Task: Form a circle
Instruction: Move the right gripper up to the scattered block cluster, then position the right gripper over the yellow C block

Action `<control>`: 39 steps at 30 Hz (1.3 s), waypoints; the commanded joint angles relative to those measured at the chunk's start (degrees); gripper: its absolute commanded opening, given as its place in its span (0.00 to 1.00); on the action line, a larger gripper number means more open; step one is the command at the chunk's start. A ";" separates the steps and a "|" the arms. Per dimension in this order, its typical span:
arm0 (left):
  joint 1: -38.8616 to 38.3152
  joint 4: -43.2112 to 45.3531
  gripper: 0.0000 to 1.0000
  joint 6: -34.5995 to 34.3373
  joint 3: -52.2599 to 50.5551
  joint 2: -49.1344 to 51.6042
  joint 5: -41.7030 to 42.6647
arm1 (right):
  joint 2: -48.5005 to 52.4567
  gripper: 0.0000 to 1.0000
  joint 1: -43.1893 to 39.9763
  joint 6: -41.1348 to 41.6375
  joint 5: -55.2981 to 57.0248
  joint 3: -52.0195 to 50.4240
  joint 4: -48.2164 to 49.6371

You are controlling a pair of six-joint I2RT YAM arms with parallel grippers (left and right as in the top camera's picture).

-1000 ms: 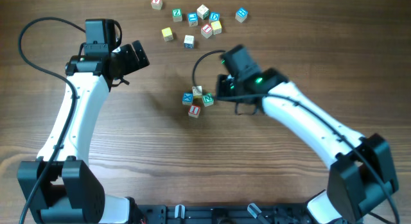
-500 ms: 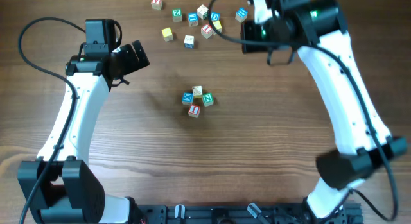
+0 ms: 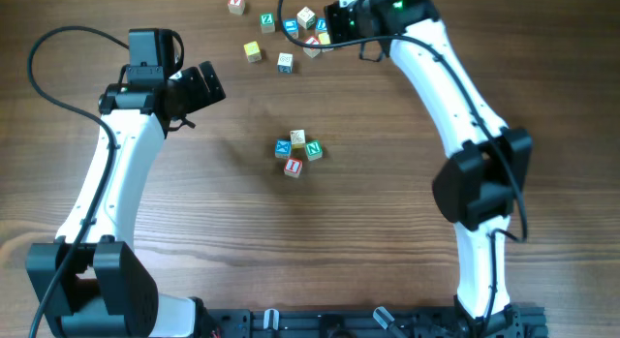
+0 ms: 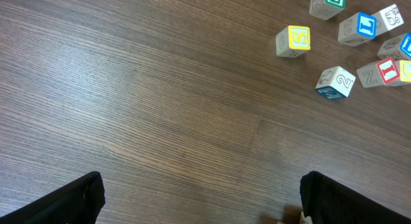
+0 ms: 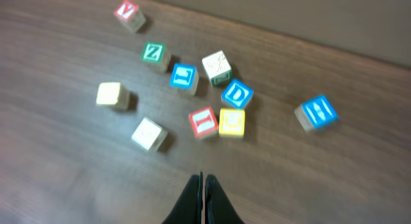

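The circle is a tight cluster of tiny letter cubes at the table's middle: a blue-faced cube, a green-faced one and a red-faced one around a cream one. Neither gripper touches it. My right gripper is far behind it, over the loose scatter of cubes, and holds nothing. In the right wrist view its fingers are pressed together, just short of a red I cube and a yellow cube. My left gripper hangs wide open to the left over bare wood.
Several loose letter cubes lie along the far edge, from a red V cube to a yellow S one. The left wrist view shows a yellow S cube and others at its top right. A black cable loops above the scatter.
My right arm has swung from beside the cluster up to the far scatter, still shut. The cluster stays as it was. The left arm has not moved.
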 commanded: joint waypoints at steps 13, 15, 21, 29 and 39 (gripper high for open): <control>0.22 0.13 1.00 -0.48 0.00 0.17 -0.52 | 16.06 0.61 0.48 -0.94 3.30 0.74 17.94; 0.22 0.13 1.00 -0.48 0.00 0.17 -0.52 | 16.96 0.62 0.37 -0.85 4.07 0.72 18.88; 0.22 0.15 1.00 -0.46 0.00 0.17 -0.52 | 18.97 0.63 0.22 -0.94 4.07 0.68 19.91; 0.22 0.13 1.00 -0.48 0.00 0.17 -0.52 | 19.85 0.68 0.35 2.29 3.34 0.68 19.82; 0.22 0.13 1.00 -0.48 0.00 0.17 -0.52 | 19.85 0.68 0.44 2.32 -7.28 0.68 18.62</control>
